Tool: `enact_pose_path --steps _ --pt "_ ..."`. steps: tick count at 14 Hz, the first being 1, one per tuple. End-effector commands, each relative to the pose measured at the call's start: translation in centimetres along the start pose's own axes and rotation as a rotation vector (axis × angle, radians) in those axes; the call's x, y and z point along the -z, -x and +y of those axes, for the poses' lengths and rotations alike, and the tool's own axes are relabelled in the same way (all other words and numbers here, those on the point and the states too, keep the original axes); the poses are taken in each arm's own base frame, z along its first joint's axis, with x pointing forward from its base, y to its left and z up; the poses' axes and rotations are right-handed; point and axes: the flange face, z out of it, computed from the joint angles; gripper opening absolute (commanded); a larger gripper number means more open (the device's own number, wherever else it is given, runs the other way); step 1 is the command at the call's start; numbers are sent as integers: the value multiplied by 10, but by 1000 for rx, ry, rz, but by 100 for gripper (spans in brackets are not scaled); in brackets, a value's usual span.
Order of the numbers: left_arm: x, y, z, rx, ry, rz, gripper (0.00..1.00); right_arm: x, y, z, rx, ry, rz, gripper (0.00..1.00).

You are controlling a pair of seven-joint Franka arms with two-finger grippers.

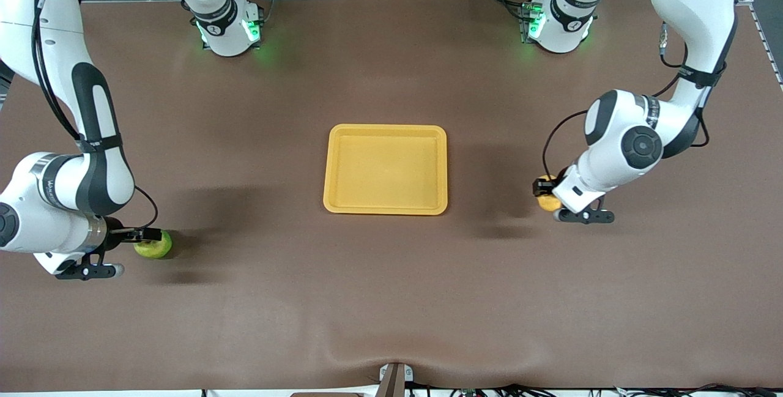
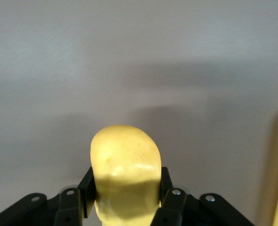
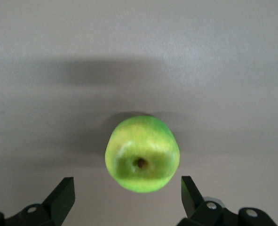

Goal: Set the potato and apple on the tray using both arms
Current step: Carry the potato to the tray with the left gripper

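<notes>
A brown table (image 1: 391,299) seen from above, with two white robot arms. Nearest the front camera, toward the right arm's end, a yellow-green apple (image 1: 153,246) rests on the table. The right claw (image 1: 147,235) is still above the apple, its two black fingers (image 3: 63,197) spread wide with a clear gap on each side of the fruit, gripping nothing. Farther from the camera, toward the left arm's end, the left claw (image 1: 544,192) is closed on a smooth yellow potato (image 2: 124,172), its fingers (image 2: 88,190) pressed against both sides. Between them, at the table's middle, sits a shallow yellow-orange tray (image 1: 385,207), well apart from both apple and potato.
</notes>
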Motion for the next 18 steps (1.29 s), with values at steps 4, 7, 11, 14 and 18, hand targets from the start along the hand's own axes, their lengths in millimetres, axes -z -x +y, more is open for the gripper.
enact_pose_path --steps 4,7,11,14,18 --pt "31 2 90 -147 -29 5 9 -18 -6 0 125 6 9 100" --pt "31 0 125 -239 -64 23 9 -22 -5 11 199 4 15 100" --pt "24 3 169 -263 -54 29 8 -38 0 11 199 -11 -5 100" --pt "1 20 219 -238 -74 6 7 -49 0 10 200 -11 -5 100" --pt "-31 34 265 -212 -144 16 7 -67 7 10 198 -6 9 100"
